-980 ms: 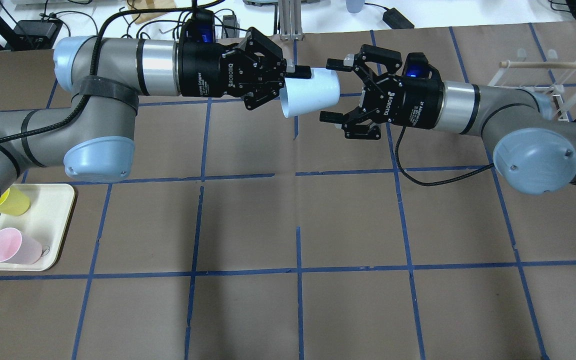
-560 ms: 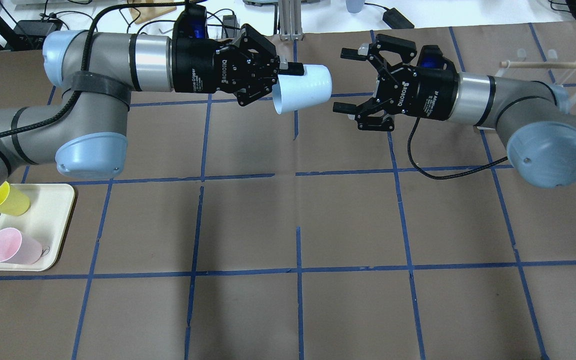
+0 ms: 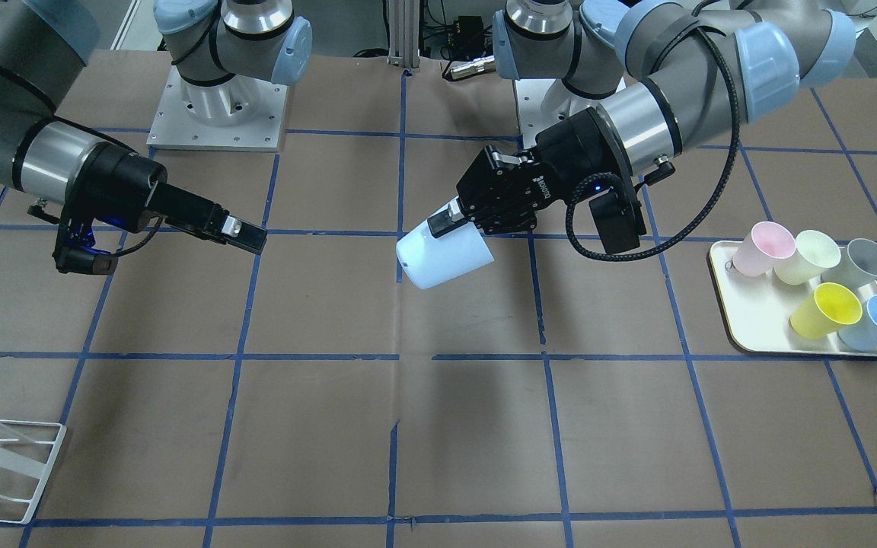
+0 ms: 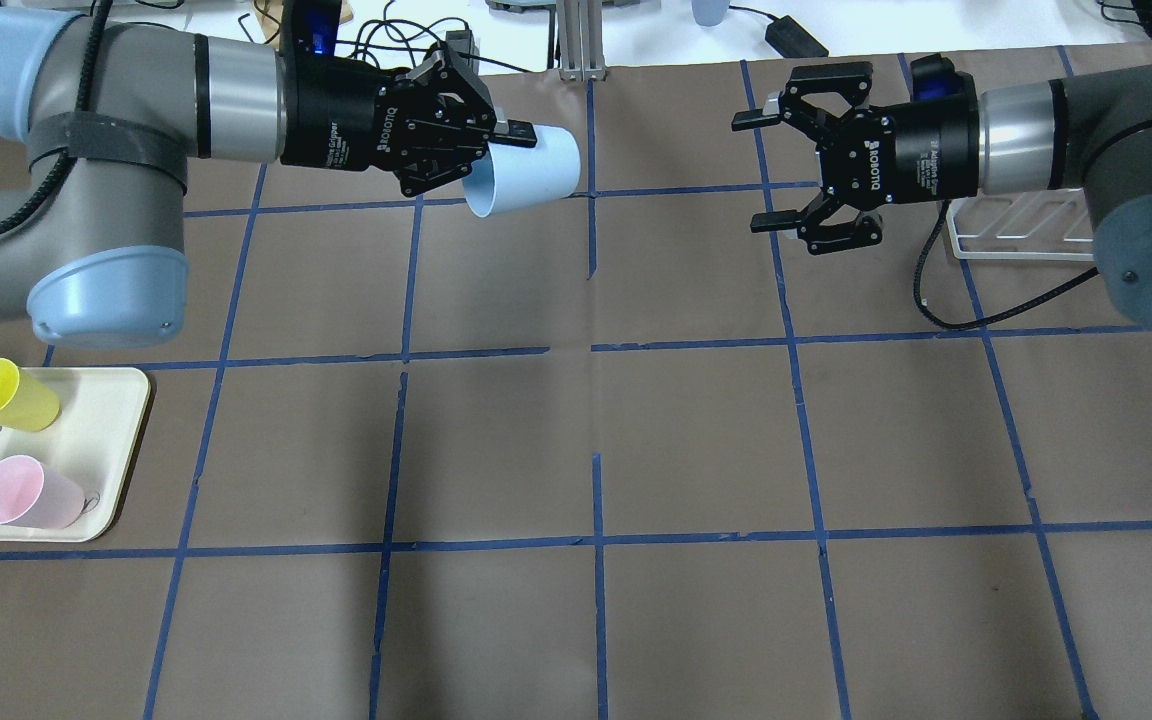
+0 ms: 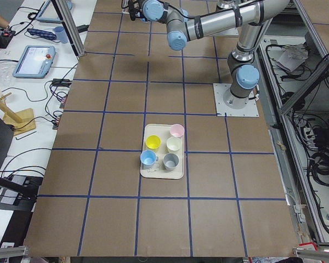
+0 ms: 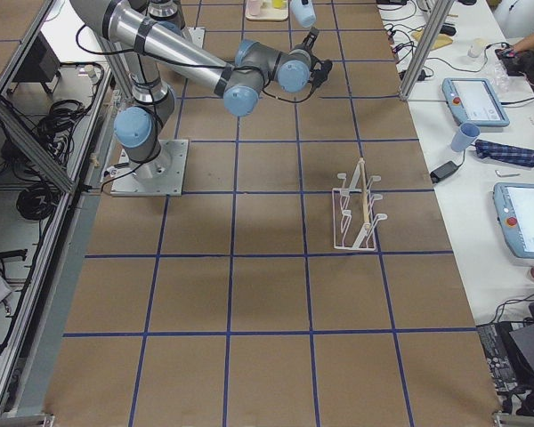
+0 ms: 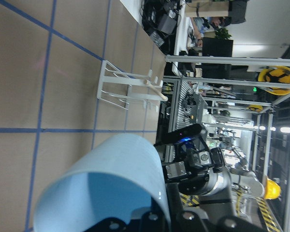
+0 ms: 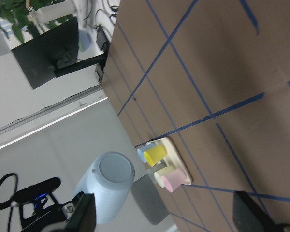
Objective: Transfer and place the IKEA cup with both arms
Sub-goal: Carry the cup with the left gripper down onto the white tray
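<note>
In the overhead view the left gripper (image 4: pixel 508 142), upper left of centre, pinches the rim of the cup (image 4: pixel 536 165) between narrow jaws. One finger lies along the outer wall; the other is hidden. The cup lies on its side in the air, its base pointing across at the right gripper (image 4: pixel 751 172) and its mouth turned toward the lower left. The right gripper sits in the upper right, well apart from the cup, jaws wide and holding nothing. A rack (image 4: pixel 1016 228) shows partly behind that arm. At the lower left edge a tray (image 4: pixel 126 440) holds a yellow cup (image 4: pixel 6 393), a pink cup (image 4: pixel 21 492) and others.
</note>
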Controlling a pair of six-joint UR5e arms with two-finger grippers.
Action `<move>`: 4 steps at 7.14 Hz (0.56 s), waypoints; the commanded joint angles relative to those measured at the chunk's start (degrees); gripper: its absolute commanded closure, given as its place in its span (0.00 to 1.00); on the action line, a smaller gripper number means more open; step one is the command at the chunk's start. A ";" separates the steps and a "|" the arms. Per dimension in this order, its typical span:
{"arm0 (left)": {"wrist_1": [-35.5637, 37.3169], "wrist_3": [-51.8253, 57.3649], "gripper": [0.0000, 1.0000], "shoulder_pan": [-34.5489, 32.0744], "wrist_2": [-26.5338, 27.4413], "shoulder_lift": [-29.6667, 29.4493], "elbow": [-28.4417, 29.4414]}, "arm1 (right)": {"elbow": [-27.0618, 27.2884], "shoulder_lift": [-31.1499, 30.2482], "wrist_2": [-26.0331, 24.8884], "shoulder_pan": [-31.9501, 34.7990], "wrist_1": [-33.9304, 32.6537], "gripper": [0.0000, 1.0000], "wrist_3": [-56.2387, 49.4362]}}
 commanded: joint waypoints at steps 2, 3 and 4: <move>-9.60 18.29 1.00 0.31 23.56 5.30 0.28 | -2.99 -5.57 -25.65 2.58 -0.58 0.00 6.03; -13.91 27.70 1.00 0.75 29.46 6.54 0.46 | -5.00 -5.67 -35.14 5.55 0.03 0.00 7.78; -16.47 35.97 1.00 2.58 38.05 7.16 0.89 | -7.02 -5.50 -43.32 8.98 1.60 0.00 7.79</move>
